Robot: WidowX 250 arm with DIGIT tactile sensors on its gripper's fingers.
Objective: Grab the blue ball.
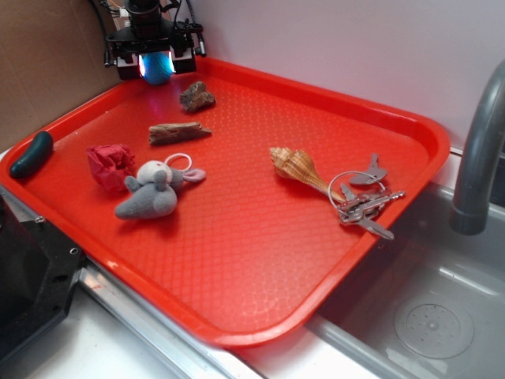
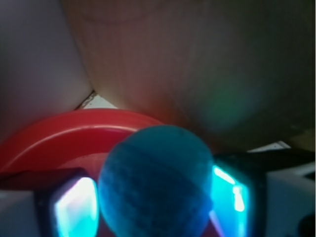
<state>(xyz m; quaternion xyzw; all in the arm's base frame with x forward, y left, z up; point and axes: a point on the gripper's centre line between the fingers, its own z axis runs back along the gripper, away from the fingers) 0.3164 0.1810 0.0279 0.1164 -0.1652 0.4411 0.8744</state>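
Exterior cam sits high at the near corner, looking down across the whole tray. Wrist cam is super close, facing the far rim. Both catch the ball and that rim.

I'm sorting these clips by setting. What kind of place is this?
Probably a kitchen-style sink counter: a grey faucet over a sink basin with a drain, and a red tray alongside holding small odds and ends.

Blue ball blurred, bottom cropped.
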